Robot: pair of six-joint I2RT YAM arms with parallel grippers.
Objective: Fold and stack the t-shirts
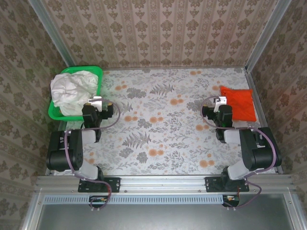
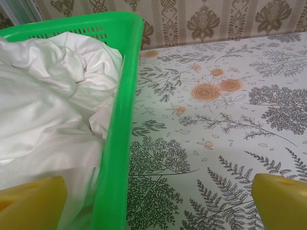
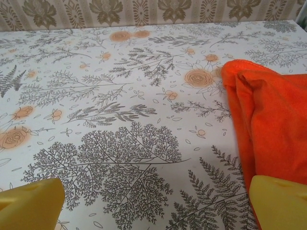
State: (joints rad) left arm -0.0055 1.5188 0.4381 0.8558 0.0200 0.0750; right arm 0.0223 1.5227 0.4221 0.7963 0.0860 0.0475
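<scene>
White t-shirt (image 1: 72, 88) crumpled in green basket (image 1: 88, 70); left gripper (image 2: 153, 203) spread wide over its rim. Right gripper (image 3: 153, 203) spread wide beside folded orange-red t-shirt (image 1: 237, 102).

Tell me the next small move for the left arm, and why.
Probably shift the left gripper left, fully over the white t-shirt. Its open jaws straddle the rim of the green basket, one finger above cloth, one above the table. That shirt lies crumpled in the basket, while the orange t-shirt already lies folded at the right.
</scene>
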